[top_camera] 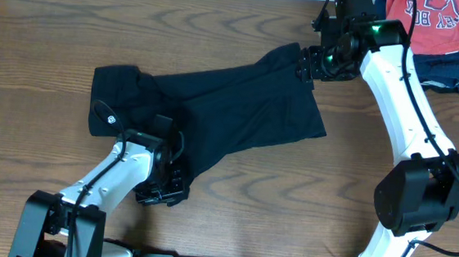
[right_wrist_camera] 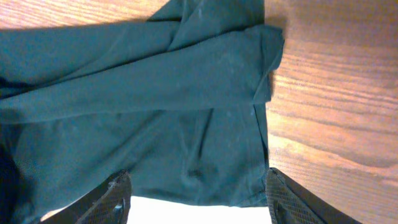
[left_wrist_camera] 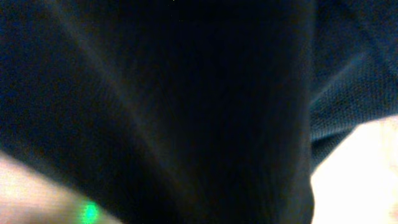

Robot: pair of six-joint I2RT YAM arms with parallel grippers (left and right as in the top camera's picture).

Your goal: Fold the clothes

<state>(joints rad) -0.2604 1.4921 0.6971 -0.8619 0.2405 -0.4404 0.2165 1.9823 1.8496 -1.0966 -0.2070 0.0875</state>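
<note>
- The black T-shirt lies rumpled and slantwise on the wooden table, with 1 small white round logo near its left end.
- The left gripper sits at the T-shirt's near edge, jaws together on the fabric. In the left wrist view, dark cloth fills almost the whole frame.
- The right gripper is at the T-shirt's far right corner. In the right wrist view its 2 fingers stand apart, with the T-shirt's edge lying between them, ungripped.
- A red shirt with white lettering lies on dark navy garments, right of the T-shirt and apart from it.
</note>
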